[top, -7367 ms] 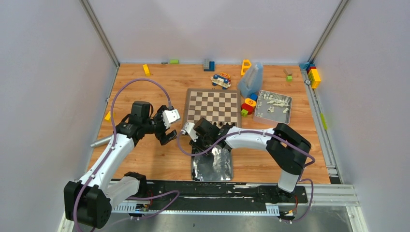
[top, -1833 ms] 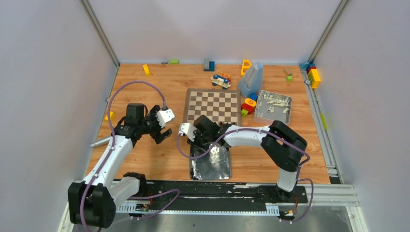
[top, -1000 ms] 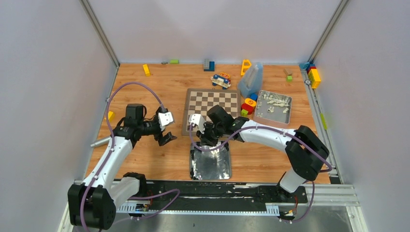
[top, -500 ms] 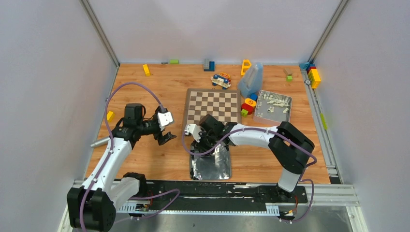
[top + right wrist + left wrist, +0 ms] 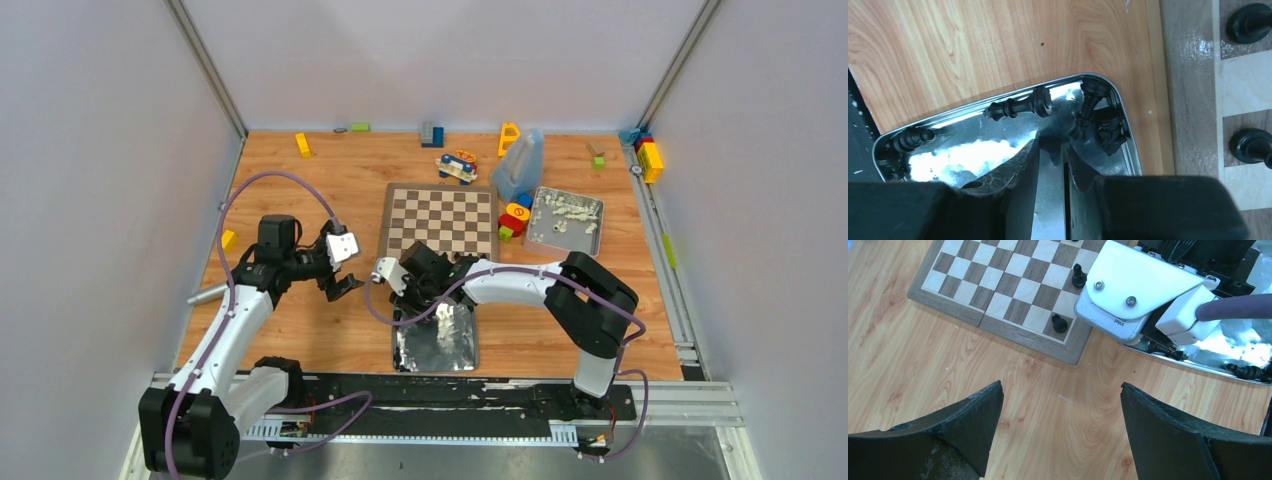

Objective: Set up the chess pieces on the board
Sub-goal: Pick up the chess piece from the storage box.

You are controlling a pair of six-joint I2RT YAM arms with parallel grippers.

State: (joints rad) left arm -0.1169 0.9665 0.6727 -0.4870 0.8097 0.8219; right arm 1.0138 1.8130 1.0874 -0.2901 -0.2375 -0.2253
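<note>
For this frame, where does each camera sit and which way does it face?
Top external: high behind the bases, looking down at the table; both arms, left tool and right tool show.
Left wrist: above bare wood, looking down between its own open fingers at the board corner.
Right wrist: low over the silver tray, facing down; its narrowly parted fingers show.
Both wrist views share part of the board, standing black pieces and the tray.

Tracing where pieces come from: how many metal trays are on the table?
2: near tray, in front of the board under the right pincer; far tray, right of the board, holding white pieces.
</note>
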